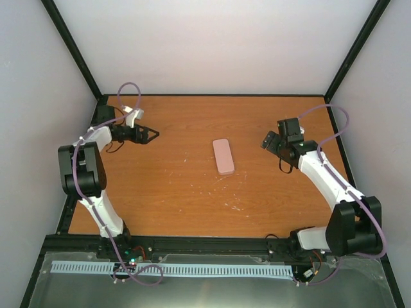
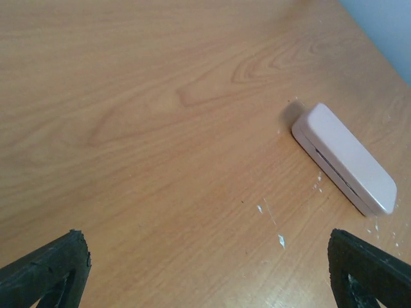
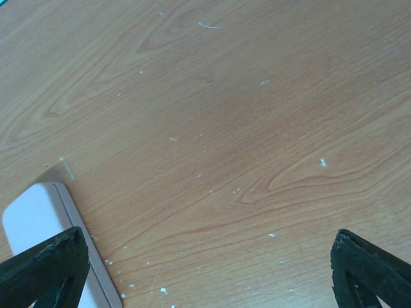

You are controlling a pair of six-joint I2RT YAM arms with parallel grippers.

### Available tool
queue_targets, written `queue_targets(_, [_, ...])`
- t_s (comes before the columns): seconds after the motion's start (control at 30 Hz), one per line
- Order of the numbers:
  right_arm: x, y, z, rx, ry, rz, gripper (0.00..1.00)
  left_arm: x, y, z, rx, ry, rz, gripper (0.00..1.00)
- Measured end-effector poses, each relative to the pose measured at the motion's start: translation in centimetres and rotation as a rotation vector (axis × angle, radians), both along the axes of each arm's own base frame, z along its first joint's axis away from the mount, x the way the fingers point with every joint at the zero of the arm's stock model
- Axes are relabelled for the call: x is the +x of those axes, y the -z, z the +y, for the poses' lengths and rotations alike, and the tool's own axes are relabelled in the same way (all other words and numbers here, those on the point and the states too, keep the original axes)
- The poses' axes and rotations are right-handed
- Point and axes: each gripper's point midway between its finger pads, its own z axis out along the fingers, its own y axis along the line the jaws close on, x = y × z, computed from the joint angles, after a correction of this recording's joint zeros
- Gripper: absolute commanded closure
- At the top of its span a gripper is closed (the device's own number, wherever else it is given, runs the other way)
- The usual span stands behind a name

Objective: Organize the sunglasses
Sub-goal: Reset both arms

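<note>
Pink case (image 1: pixel 223 156) closed mid-bench, sunglasses unseen, presumably inside; left gripper (image 1: pixel 146 134), right gripper (image 1: pixel 270 142) wide, empty, toward side edges.

Soft, even light overhead; the case (image 2: pixel 343 157) casts a faint shadow, and both wrist views are slightly soft.

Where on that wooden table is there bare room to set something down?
Only a pale pink rounded case lies on the orange-brown wooden table. Bare wood: between case and left tool, along the far wall, and the near stretch before the arm bases. Tightest: between case and right tool.
</note>
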Motion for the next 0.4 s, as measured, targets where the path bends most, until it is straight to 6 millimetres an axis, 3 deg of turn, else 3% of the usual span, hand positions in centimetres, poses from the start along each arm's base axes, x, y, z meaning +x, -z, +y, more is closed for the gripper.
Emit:
queue_targets(0.13, [0.3,0.1,-0.4,-0.029,0.014,0.035,0.0,-0.7,0.7,-0.5,0.009,0.004,-0.001,0.0])
queue_targets(0.4, [1.2,2.0,-0.2,-0.037,0.017,0.095,0.0,-0.8,-0.9,-0.1,0.121,-0.043,-0.124,0.0])
